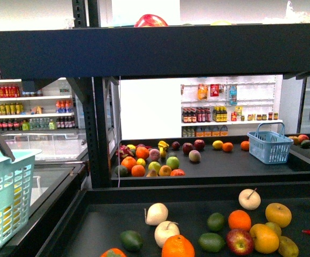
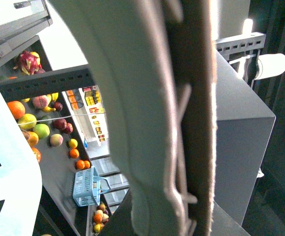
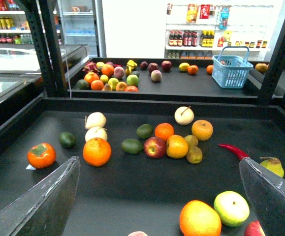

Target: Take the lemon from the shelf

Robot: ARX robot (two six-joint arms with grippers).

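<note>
Visibly, three cream pears (image 3: 95,119) and one persimmon (image 3: 41,154) on shelf (image 3: 132,196).

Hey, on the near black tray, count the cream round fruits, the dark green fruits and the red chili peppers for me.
Cream round fruits: 3
Dark green fruits: 3
Red chili peppers: 1
Total: 7

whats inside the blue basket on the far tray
Through the light-blue plastic basket mesh nothing shows in the front view. The right wrist view also shows no contents, though the basket's floor is hidden.
</note>
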